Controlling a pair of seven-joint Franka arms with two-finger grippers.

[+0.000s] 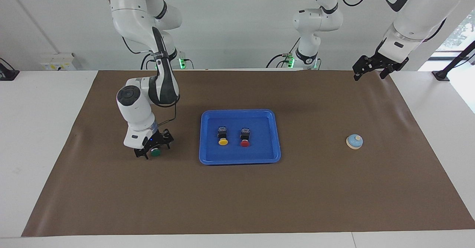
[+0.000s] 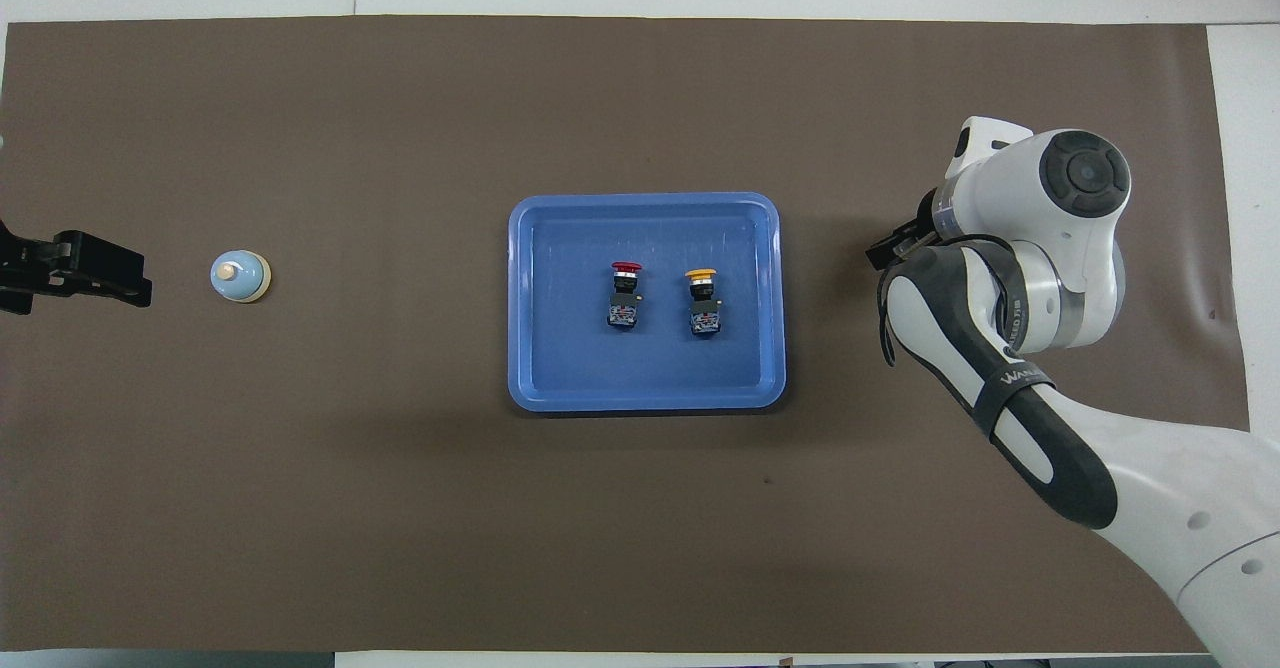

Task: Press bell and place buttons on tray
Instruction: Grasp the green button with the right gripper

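Observation:
The blue tray (image 1: 240, 159) (image 2: 520, 298) lies mid-table. In it rest the yellow button (image 1: 223, 141) (image 2: 703, 298) and the red button (image 1: 244, 142) (image 2: 625, 293), side by side and apart. The green button (image 1: 156, 152) sits on the brown mat toward the right arm's end. My right gripper (image 1: 153, 147) is low over it, open, with a finger on either side of it. In the overhead view the arm hides this button. The bell (image 1: 354, 141) (image 2: 240, 276) stands toward the left arm's end. My left gripper (image 1: 372, 71) (image 2: 130, 283) waits raised and open beside the bell.
A brown mat (image 1: 237, 203) covers most of the white table. My right arm's elbow and forearm (image 2: 1000, 368) hang over the mat beside the tray, at the right arm's end.

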